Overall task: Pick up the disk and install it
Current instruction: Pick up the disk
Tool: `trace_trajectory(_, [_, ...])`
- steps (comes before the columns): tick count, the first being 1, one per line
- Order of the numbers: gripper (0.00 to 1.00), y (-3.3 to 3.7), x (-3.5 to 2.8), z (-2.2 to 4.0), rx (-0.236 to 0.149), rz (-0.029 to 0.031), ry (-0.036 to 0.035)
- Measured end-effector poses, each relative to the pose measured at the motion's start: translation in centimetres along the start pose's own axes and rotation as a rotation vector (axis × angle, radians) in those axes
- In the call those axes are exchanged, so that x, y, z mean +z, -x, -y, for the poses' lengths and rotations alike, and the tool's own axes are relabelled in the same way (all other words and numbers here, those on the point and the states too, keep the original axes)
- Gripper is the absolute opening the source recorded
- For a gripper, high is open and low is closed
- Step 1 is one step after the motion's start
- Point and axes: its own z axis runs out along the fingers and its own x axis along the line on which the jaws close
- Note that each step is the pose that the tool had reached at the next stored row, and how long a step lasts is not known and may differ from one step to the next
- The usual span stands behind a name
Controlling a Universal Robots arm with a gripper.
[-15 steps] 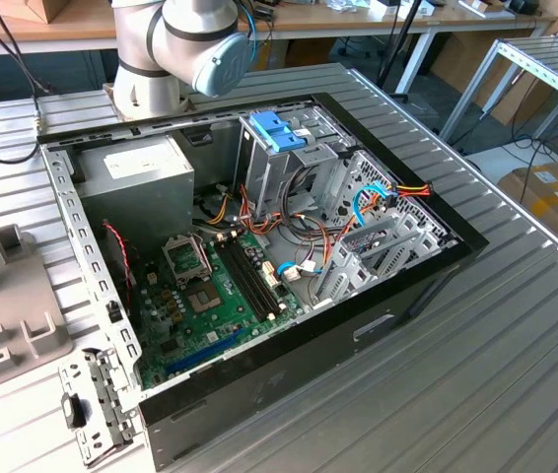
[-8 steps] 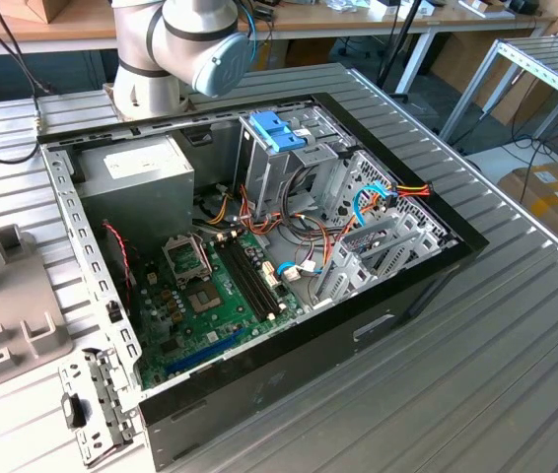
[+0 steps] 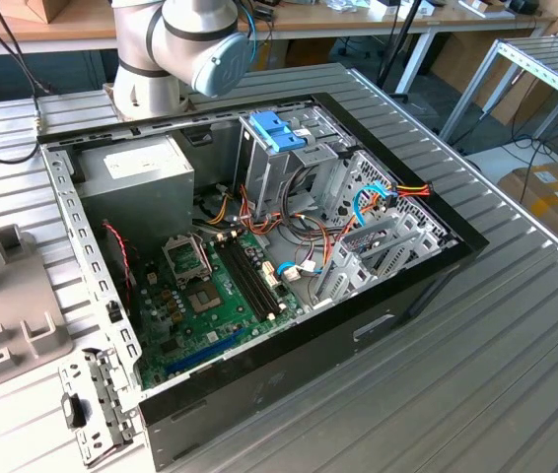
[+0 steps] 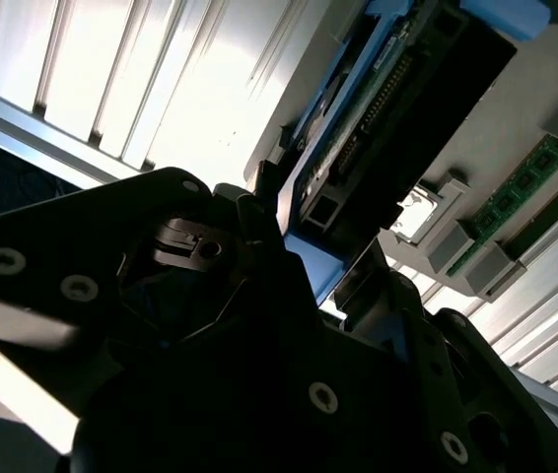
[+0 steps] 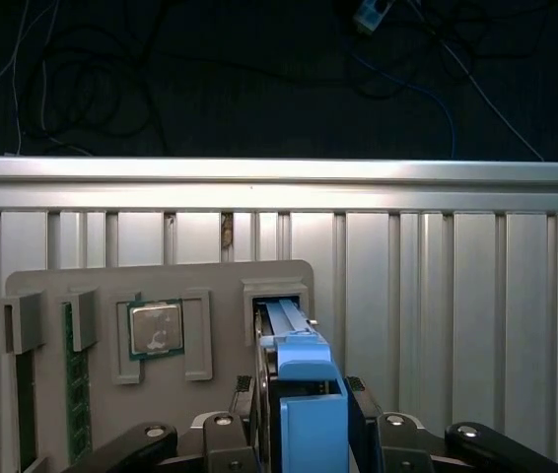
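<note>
The disk [image 5: 299, 365], standing in the slot of the grey fixture [image 5: 111, 286], is between the part-open jaws of the gripper [image 5: 304, 399]; it should be drawn straight out, untilted.

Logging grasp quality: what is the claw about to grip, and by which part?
The disk, standing between the part-open fingers of the claw at its blue plastic end piece.

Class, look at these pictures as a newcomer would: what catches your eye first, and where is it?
The open computer case lies on the ribbed table in the exterior view, its green board and tangled cables bare. In the first wrist view, the gripper is part open around the disk at its bright blue end, at a grey tray holding a chip.
</note>
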Motion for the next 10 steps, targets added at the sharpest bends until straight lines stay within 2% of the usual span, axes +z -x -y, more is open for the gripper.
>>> trace_trajectory(10, [0.48,0.00,0.01,0.00,0.000,0.0000,0.0000])
